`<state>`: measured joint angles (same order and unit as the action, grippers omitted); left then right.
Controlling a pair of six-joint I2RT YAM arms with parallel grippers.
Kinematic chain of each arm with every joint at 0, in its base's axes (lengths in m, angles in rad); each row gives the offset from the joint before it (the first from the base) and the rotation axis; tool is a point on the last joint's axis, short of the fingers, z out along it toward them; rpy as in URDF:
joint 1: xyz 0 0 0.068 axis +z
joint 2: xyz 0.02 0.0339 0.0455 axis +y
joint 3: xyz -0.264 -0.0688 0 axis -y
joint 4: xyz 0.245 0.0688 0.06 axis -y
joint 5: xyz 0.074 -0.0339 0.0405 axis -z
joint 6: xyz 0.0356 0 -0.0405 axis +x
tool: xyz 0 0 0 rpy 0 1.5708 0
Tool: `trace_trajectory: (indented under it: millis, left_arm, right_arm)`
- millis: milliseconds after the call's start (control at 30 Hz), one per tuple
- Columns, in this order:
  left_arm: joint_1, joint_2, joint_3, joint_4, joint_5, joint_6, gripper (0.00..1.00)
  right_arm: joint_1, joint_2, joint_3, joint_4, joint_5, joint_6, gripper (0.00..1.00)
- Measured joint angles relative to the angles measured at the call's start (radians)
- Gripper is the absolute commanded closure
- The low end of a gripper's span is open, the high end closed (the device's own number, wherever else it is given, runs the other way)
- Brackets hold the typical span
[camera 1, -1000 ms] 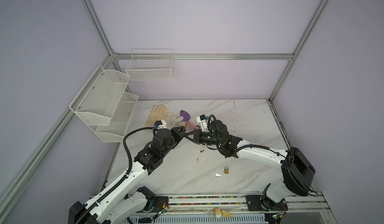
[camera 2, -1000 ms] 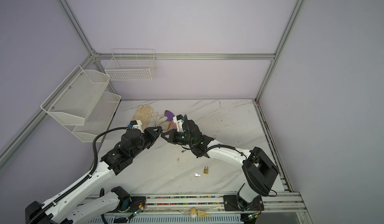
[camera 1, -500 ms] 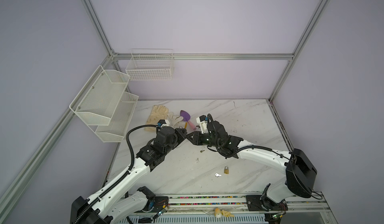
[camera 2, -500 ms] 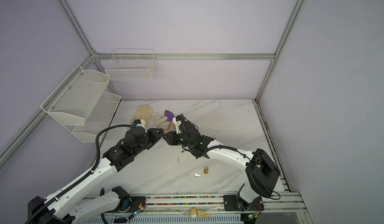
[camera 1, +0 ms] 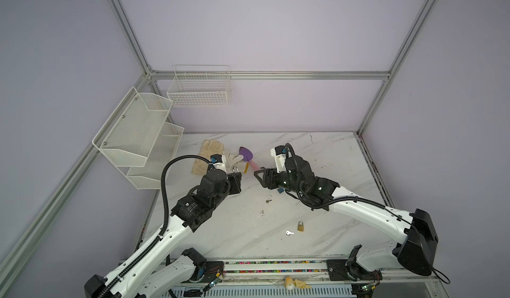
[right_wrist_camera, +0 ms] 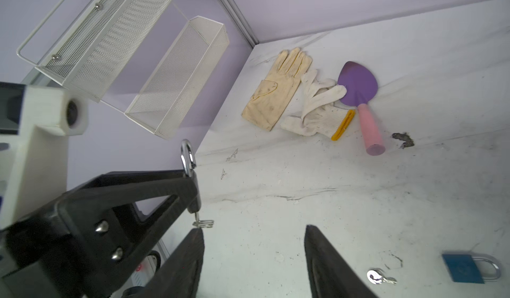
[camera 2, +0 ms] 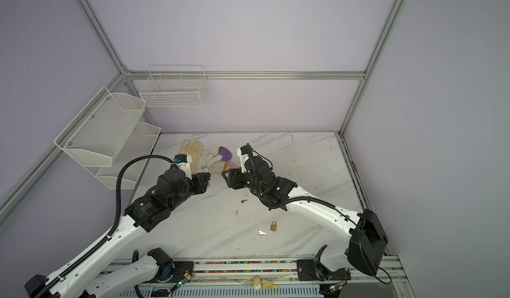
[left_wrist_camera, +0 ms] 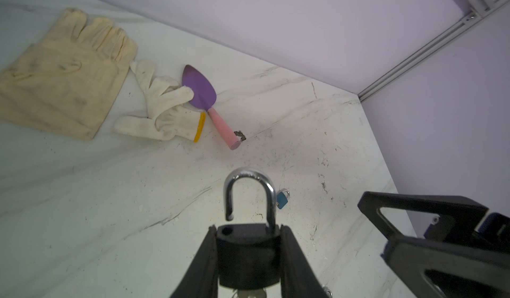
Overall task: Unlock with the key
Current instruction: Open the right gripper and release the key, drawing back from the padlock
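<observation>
We are clenching the black padlock point(left_wrist_camera: 247, 258) in the left gripper point(left_wrist_camera: 248, 229) above the table point(camera 1: 317, 158), shackle point(left_wrist_camera: 248, 173) sprung and key point(right_wrist_camera: 202, 223) in its base, right gripper point(right_wrist_camera: 254, 230) gaping empty beside the key; unlock judged done, next calling for a clear retreat.

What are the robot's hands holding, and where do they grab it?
The left gripper pinches the black padlock by its body between its fingers; the shackle sticks out, open. The right gripper holds nothing.
</observation>
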<state>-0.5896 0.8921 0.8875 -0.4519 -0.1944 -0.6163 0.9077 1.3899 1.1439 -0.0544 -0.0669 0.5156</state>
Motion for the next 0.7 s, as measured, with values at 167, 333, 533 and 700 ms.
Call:
trace_trajectory:
  millis: [167, 333, 533, 700]
  left_arm:
    - [0.000, -0.092, -0.110, 0.156, 0.104, 0.232, 1.00]
    - [0.000, -0.111, -0.232, 0.286, 0.207, 0.397, 1.00]
    - [-0.001, -0.114, -0.309, 0.407, 0.259, 0.499, 1.00]
    - [-0.002, -0.110, -0.319, 0.474, 0.270, 0.532, 1.00]
  right_arm:
    - [0.000, -0.027, 0.073, -0.113, 0.016, -0.098, 0.35]
    - [-0.004, 0.011, 0.209, -0.225, 0.029, -0.169, 0.34]
    - [-0.004, 0.112, 0.339, -0.340, 0.033, -0.229, 0.33]
    - [-0.004, 0.189, 0.420, -0.423, 0.033, -0.261, 0.32]
